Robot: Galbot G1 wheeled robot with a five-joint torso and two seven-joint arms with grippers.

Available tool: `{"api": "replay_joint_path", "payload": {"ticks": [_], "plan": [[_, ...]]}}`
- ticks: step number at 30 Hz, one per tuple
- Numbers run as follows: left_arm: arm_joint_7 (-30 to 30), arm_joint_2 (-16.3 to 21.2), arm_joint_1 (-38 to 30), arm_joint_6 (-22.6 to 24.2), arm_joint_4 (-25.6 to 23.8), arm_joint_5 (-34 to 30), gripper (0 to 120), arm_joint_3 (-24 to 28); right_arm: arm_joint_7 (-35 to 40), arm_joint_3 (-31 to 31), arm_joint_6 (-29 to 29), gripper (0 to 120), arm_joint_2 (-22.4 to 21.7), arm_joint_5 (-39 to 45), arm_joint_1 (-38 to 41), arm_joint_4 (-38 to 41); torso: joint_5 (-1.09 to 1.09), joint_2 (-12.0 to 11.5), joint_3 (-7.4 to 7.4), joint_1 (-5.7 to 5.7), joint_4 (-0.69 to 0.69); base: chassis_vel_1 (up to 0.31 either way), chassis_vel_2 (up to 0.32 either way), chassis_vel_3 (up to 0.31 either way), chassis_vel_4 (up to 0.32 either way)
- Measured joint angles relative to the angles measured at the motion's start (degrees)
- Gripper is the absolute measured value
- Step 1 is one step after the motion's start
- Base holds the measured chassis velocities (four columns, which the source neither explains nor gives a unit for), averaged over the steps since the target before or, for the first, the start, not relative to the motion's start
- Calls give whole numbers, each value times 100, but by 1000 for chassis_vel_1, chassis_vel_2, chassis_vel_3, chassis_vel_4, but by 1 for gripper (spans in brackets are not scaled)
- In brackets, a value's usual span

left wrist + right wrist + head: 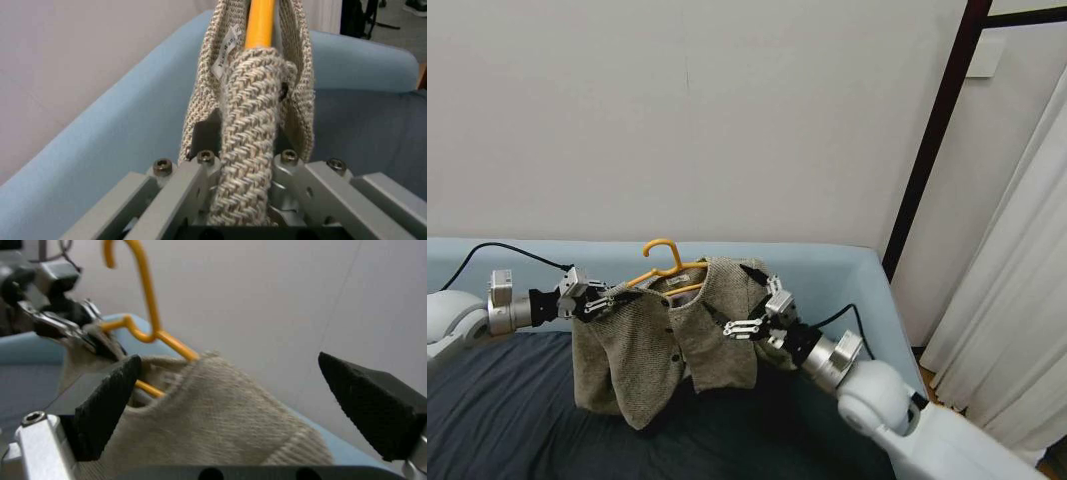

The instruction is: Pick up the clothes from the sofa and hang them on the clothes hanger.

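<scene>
A beige knit cardigan hangs on an orange hanger above the sofa, held up by my left gripper alone. My left gripper is shut on the cardigan's left shoulder; in the left wrist view the knit is pinched between its jaws with the hanger running up from it. My right gripper is at the cardigan's right shoulder. Its black fingertips stand wide apart and open around the knit, and the hanger hook rises beyond.
The light blue sofa back runs behind the cardigan and a dark seat cushion lies below it. A dark upright pole stands at the right by a white curtain. A plain wall is behind.
</scene>
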Motion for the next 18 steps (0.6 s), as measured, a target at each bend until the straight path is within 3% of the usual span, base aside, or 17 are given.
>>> {"api": "replay_joint_path", "payload": {"ticks": [5, 10, 14, 15, 18], "plan": [[98, 0, 80, -62, -19, 100, 7, -27, -378, -47, -595, 100, -153, 842, 568, -286, -1, 0, 0, 0, 1, 0, 0, 0, 0], [172, 4, 81, -95, -39, 134, 7, -27, -1030, -231, -791, 100, -181, 1126, 1077, -699, -1, 0, 0, 0, 1, 0, 0, 0, 0], [225, 20, 82, -147, -67, 151, 7, -26, -2191, -392, -844, 100, -126, 1155, 1601, -1310, -1, 0, 0, 0, 1, 0, 0, 0, 0], [225, 20, 82, -147, -67, 151, 7, -26, -2191, -392, -844, 100, -126, 1155, 1601, -1310, -1, 0, 0, 0, 1, 0, 0, 0, 0], [266, 20, 136, -235, -69, 199, 7, -32, -3445, -484, -955, 100, 66, 911, 1959, -1925, -2, 0, 0, 0, 1, 0, 0, 0, 0]]}}
